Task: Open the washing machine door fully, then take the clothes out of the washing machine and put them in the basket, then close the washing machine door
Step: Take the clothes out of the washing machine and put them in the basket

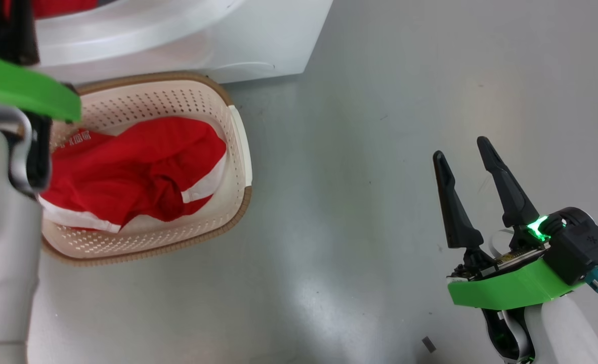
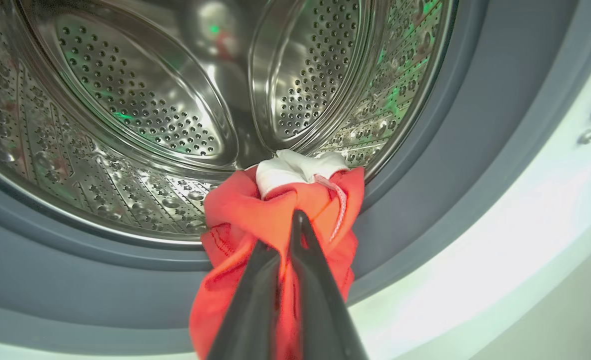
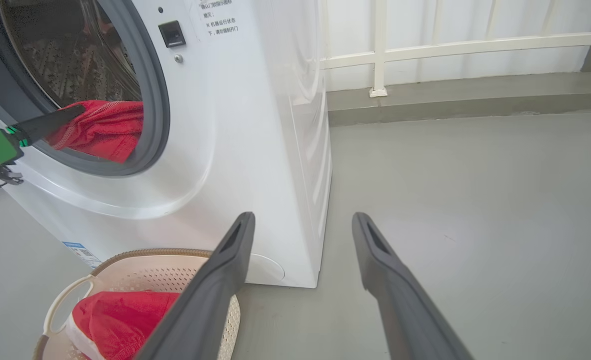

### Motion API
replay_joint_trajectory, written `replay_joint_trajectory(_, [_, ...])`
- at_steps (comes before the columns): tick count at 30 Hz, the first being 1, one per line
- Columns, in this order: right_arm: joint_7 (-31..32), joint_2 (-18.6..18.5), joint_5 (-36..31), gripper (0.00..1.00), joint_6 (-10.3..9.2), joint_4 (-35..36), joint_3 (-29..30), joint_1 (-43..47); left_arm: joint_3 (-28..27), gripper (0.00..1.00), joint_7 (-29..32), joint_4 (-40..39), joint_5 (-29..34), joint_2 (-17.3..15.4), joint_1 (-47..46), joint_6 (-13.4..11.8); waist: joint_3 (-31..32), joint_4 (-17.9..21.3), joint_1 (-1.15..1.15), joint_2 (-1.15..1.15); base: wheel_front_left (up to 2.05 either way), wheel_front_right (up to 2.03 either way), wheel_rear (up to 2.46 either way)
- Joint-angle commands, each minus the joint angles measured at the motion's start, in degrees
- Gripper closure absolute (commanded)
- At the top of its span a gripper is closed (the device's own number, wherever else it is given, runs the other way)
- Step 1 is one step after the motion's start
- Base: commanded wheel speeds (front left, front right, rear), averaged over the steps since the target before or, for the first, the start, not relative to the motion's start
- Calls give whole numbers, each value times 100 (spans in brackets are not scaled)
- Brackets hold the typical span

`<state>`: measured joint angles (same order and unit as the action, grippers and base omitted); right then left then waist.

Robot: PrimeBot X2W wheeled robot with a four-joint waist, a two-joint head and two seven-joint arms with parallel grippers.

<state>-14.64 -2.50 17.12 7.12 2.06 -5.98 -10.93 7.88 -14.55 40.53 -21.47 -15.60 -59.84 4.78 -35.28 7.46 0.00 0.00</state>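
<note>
My left gripper (image 2: 285, 235) is shut on a bunch of red clothes (image 2: 275, 210) with a white band and cord, at the lower edge of the washing machine's (image 3: 255, 125) opening, over the grey seal (image 2: 425, 190). In the right wrist view that garment (image 3: 100, 130) hangs over the seal, with a left finger (image 3: 45, 125) on it. More red clothes (image 1: 137, 167) lie in the basket (image 1: 241, 151), which stands on the floor in front of the machine. My right gripper (image 1: 461, 147) is open and holds nothing, over bare floor to the right. The washing machine door is out of view.
The steel drum (image 2: 150, 100) behind the held garment looks bare. Grey floor (image 1: 354, 202) stretches right of the basket and machine. A white railing (image 3: 450, 47) and a low kerb run along the far side. My left forearm (image 1: 0, 242) overlaps the basket's left end.
</note>
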Motion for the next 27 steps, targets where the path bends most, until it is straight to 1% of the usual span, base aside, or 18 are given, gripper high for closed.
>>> replay_joint_trajectory(1, [-36,-38,-33,0,36,127,-74,89,-201,100,-43,-403,69,-226,322,-93,84,-29,0,0,0,0,0])
replay_joint_trajectory(6, [-36,-38,-37,0,36,122,-72,112,-308,100,-44,-1031,196,-182,919,-168,238,-58,0,0,0,0,0])
replay_joint_trajectory(18, [-36,-38,-47,0,36,72,-28,224,-597,100,-44,-2366,457,59,2221,-261,732,-156,0,0,0,0,0])
replay_joint_trajectory(27, [-36,-38,-82,0,36,37,29,400,-721,100,-44,-2941,653,305,3049,-272,1254,-280,0,0,0,0,0])
